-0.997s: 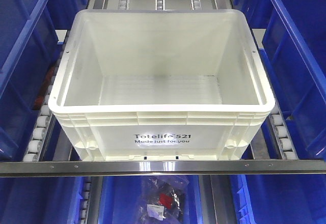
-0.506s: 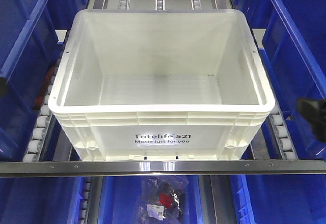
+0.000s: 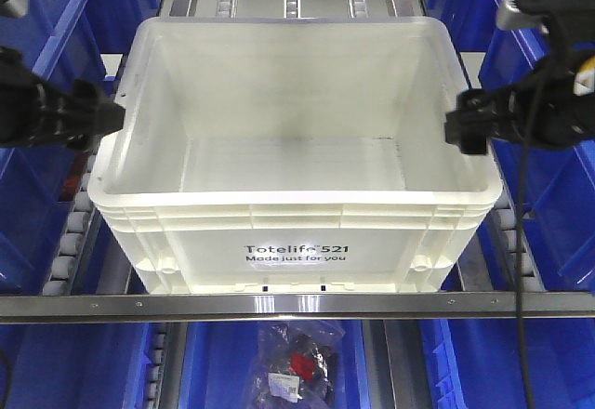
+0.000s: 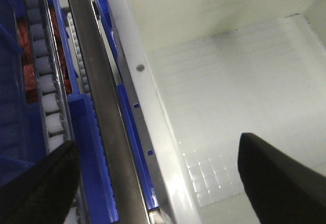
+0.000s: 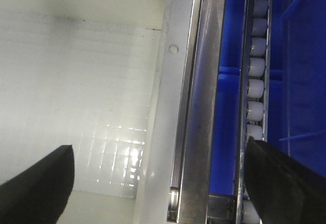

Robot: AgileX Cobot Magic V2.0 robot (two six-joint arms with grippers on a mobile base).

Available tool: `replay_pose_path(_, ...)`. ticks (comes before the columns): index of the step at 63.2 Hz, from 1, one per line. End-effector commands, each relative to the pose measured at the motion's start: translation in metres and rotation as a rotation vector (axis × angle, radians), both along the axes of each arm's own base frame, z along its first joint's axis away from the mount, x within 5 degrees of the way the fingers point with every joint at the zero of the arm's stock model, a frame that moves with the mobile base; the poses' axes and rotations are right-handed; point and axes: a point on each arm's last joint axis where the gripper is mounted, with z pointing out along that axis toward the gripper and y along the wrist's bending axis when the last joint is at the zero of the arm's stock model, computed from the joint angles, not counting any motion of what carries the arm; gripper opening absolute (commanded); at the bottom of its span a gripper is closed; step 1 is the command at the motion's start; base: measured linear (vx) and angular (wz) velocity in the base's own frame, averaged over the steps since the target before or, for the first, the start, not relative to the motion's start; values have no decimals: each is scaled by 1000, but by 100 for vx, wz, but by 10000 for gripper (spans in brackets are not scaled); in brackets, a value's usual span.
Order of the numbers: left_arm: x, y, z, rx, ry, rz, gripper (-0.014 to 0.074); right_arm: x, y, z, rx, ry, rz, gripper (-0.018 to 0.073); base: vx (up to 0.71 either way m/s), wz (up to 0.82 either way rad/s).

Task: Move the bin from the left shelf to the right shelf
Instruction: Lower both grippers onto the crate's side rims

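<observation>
The bin (image 3: 297,232), a large white empty tote with black print on its front, sits on the roller shelf in the middle of the front view. My left gripper (image 3: 104,116) is at its left rim and my right gripper (image 3: 462,132) at its right rim. In the left wrist view the left gripper (image 4: 158,183) is open, one finger outside and one over the bin's (image 4: 229,81) inside, the rim between them. The right gripper (image 5: 160,183) is open the same way astride the bin's (image 5: 76,81) right rim. Neither visibly touches the plastic.
Blue bins stand close on the left (image 3: 28,204) and right (image 3: 558,204). Steel side rails (image 4: 102,107) (image 5: 204,107) and white rollers (image 4: 43,81) (image 5: 256,89) run beside the tote. A steel front rail (image 3: 297,305) crosses below it, above a lower blue bin holding a bagged item (image 3: 297,362).
Both arms have come into the front view from the sides and moved to the bin's left and right rims. The bin has not moved.
</observation>
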Motion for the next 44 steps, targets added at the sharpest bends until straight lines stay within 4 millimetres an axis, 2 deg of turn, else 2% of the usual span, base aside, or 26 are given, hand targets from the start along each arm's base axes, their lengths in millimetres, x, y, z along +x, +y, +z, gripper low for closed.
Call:
replay_pose_path(1,16,-4,16,-50,-63,47,589,16,2,16,10,-57,-31,635,0,0)
replay_pose_path(13,50,-8,5,-48,23,139,589,46,8,8,0,-14,-80,629,0,0)
replay_pose_path(23,74,-14,-1,-32,79,145,589,61,10,2,-17,8,-103,625,0,0)
replay_pose_path(44,98,-26,-21,11,155,141,589,75,14,-13,-20,34,-107,597,0,0)
